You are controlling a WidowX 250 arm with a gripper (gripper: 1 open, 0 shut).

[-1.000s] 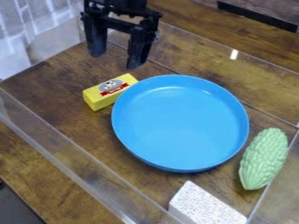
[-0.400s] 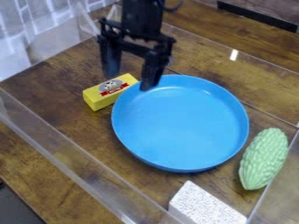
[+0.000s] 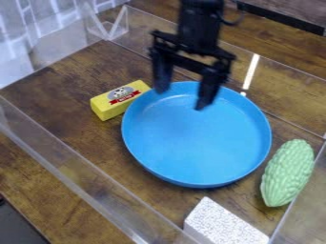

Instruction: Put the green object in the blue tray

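Nearest me, one white speckled block (image 3: 227, 222) is cut off by the bottom edge. Beside it I see one green object (image 3: 288, 172) lying on the wooden table (image 3: 76, 81), just off the right rim of the one blue tray (image 3: 166, 129) (touching or not, I cannot tell). One yellow block (image 3: 118, 98) sits left. Farther back, my gripper (image 3: 189, 84) hangs over the tray's far rim, jaws wide, holding nothing; its arm runs out of frame.

Glossy plastic blue tray (image 3: 192, 157), bumpy green object (image 3: 288, 172), wooden table (image 3: 76, 81)
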